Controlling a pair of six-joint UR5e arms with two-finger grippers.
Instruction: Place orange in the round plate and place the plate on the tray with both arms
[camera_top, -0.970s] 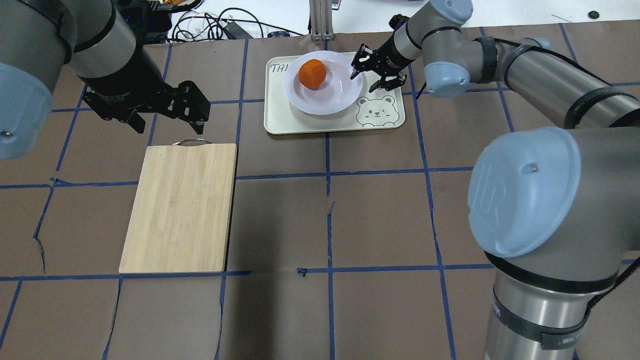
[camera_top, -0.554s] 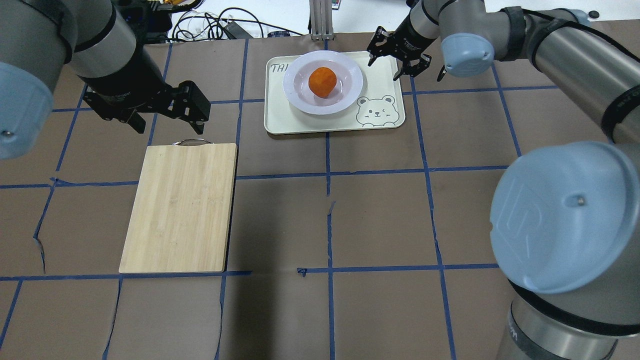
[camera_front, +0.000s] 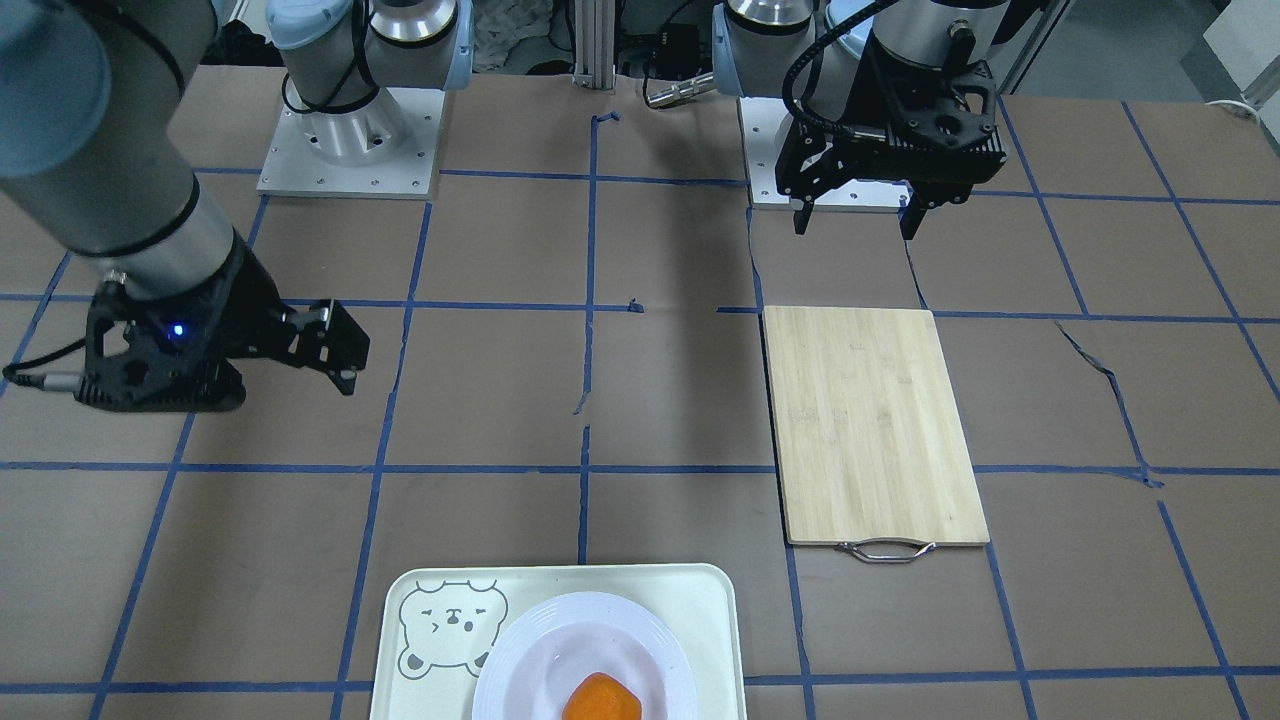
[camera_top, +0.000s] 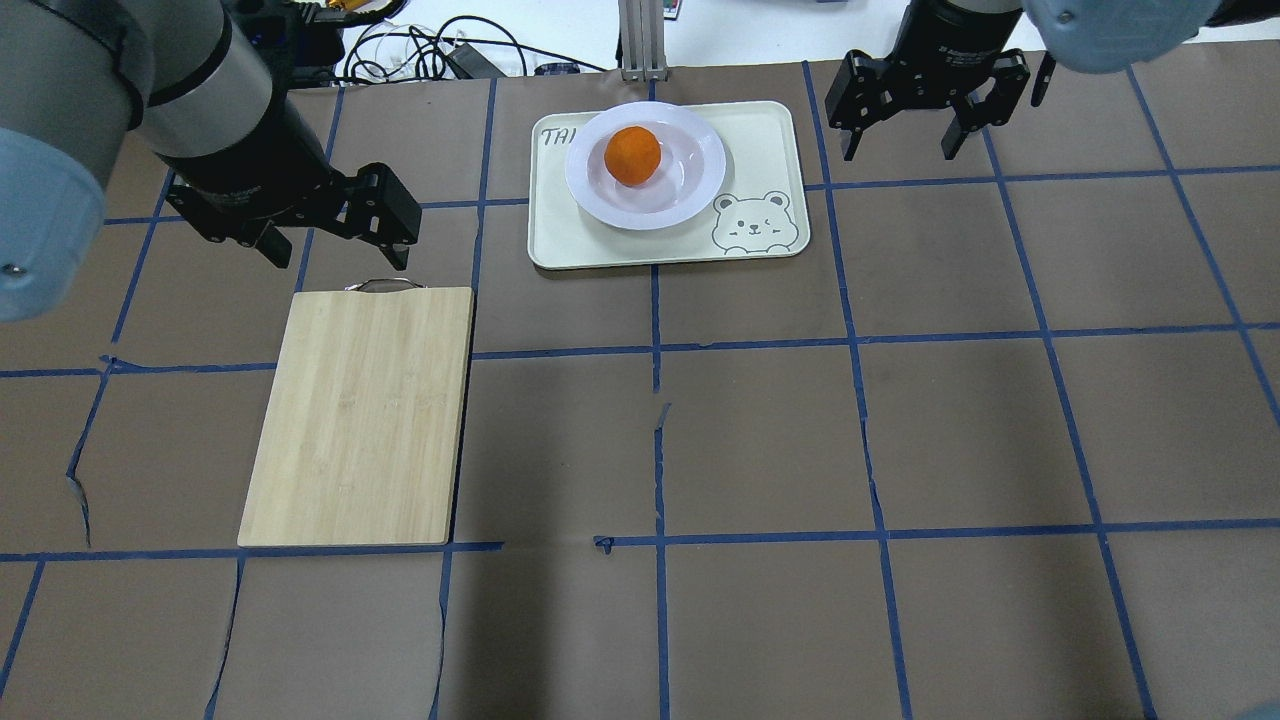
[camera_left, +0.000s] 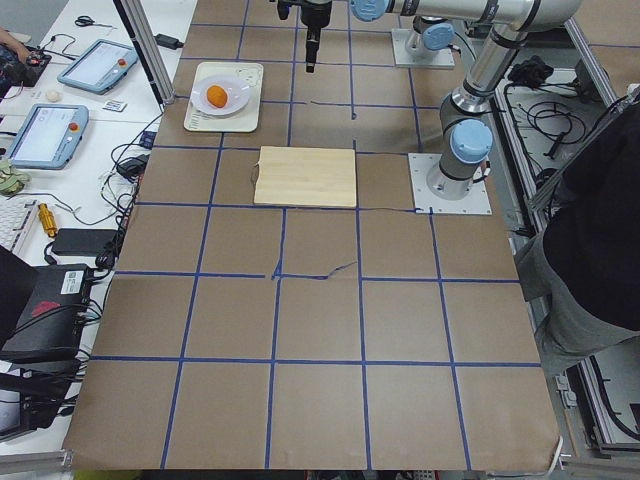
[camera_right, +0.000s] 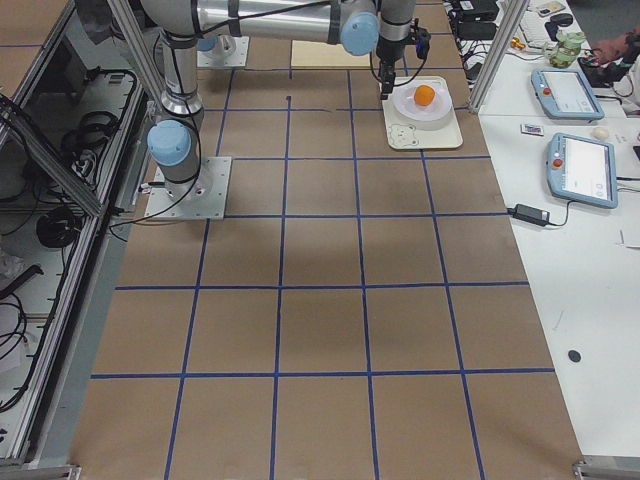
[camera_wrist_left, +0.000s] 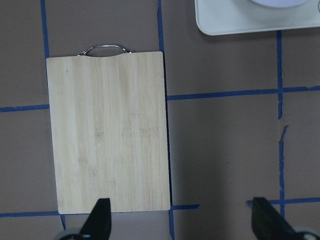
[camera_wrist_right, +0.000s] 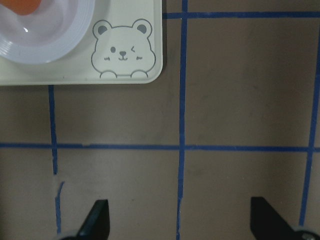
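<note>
The orange (camera_top: 632, 155) lies in the sunken centre of the round white plate (camera_top: 692, 178). That plate rests on the pale tray (camera_top: 560, 235) at the table's far middle, the bear face at the tray's near right corner. My right gripper (camera_top: 900, 150) hangs open and empty to the right of the tray, clear of it. In its wrist view, the right gripper (camera_wrist_right: 182, 217) looks down on the tray's bear corner (camera_wrist_right: 122, 52) and the plate's rim (camera_wrist_right: 55, 42). My left gripper (camera_top: 335, 250) is open and empty above the far end of the bamboo board.
A bamboo cutting board (camera_top: 360, 415) with a metal handle (camera_top: 383, 285) lies left of centre, also in the left wrist view (camera_wrist_left: 107, 132). Brown paper with blue tape lines covers the table. Cables and an aluminium post (camera_top: 635, 40) sit beyond the far edge.
My right gripper has drawn back from the plate's right rim, moving right and off the tray. The orange shifted slightly inside the plate. The left arm has stayed still.
</note>
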